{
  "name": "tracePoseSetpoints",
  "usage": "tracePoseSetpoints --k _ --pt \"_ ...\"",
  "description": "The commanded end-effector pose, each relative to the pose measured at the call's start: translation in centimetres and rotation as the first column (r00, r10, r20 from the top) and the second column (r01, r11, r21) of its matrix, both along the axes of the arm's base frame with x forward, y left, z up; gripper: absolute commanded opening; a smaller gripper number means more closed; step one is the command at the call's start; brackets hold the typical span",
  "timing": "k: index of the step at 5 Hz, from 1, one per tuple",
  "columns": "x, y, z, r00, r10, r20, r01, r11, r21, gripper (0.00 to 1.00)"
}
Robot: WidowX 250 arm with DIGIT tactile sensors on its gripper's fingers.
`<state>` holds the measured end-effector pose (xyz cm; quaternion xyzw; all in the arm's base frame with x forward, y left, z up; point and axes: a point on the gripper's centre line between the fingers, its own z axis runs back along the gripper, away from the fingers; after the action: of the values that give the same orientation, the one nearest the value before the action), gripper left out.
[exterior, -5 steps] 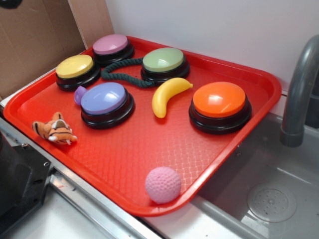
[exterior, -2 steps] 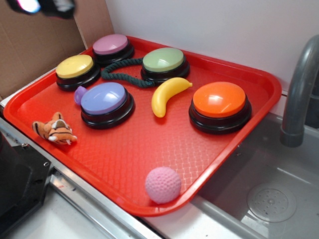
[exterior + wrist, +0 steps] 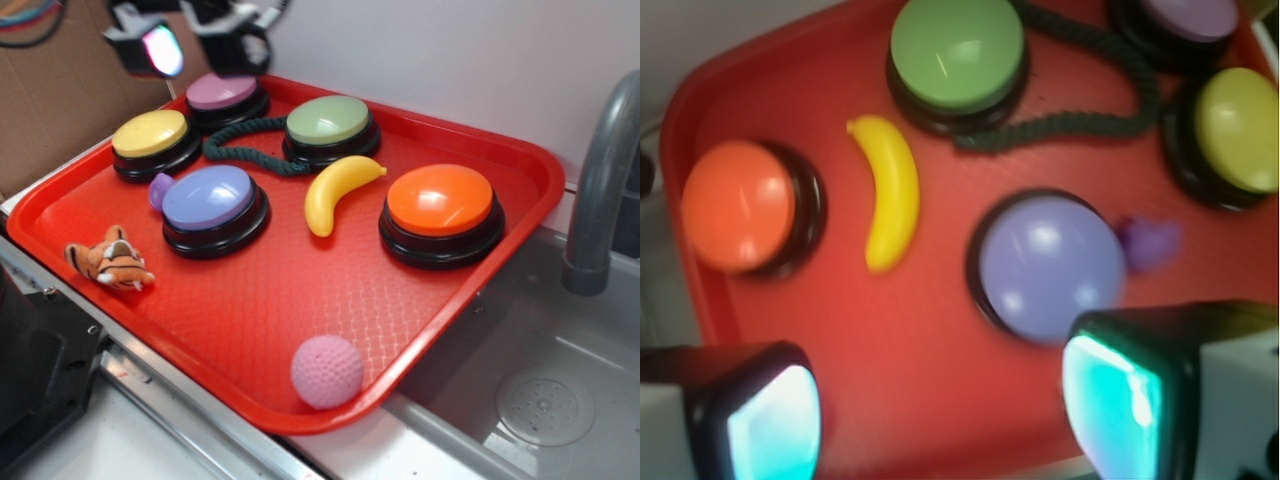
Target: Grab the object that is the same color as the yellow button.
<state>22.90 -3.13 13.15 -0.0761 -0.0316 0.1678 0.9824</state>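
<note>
A yellow toy banana (image 3: pixel 338 191) lies on the red tray (image 3: pixel 270 310) between the green button (image 3: pixel 329 124) and the orange button (image 3: pixel 441 206); it also shows in the wrist view (image 3: pixel 890 190). The yellow button (image 3: pixel 152 138) stands at the tray's back left, and at the right edge of the wrist view (image 3: pixel 1238 132). My gripper (image 3: pixel 192 45) hangs high above the left middle of the tray, near the purple button. Its jaws are wide open and empty in the wrist view (image 3: pixel 940 405), well short of the banana.
A purple button (image 3: pixel 212 205), a dark green rope (image 3: pixel 245 148), a small purple piece (image 3: pixel 160 190), a tiger toy (image 3: pixel 108 262) and a pink ball (image 3: pixel 327 371) share the tray. A grey faucet (image 3: pixel 600 180) and sink (image 3: pixel 520 400) lie to the right. Cardboard stands at back left.
The gripper has come into the exterior view from the top left and moved right and down, now above the tray near the purple button. The objects on the tray have not moved.
</note>
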Motion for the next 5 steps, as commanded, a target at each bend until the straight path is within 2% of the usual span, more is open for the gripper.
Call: tracePoseSetpoints --k 1,2,4,5 --pt "4.5 0.8 -4.3 0.996 0.038 0.076 -0.035 0.999 -0.039 1.0" --pt "5.4 0.8 -6.6 0.998 0.021 0.053 -0.021 1.0 -0.003 1.0" --pt "6.0 0.8 -9.3 0.999 -0.008 0.037 0.008 1.0 0.003 1.0" --pt "6.2 0.3 -10.1 0.998 -0.03 0.053 0.029 1.0 0.004 1.0"
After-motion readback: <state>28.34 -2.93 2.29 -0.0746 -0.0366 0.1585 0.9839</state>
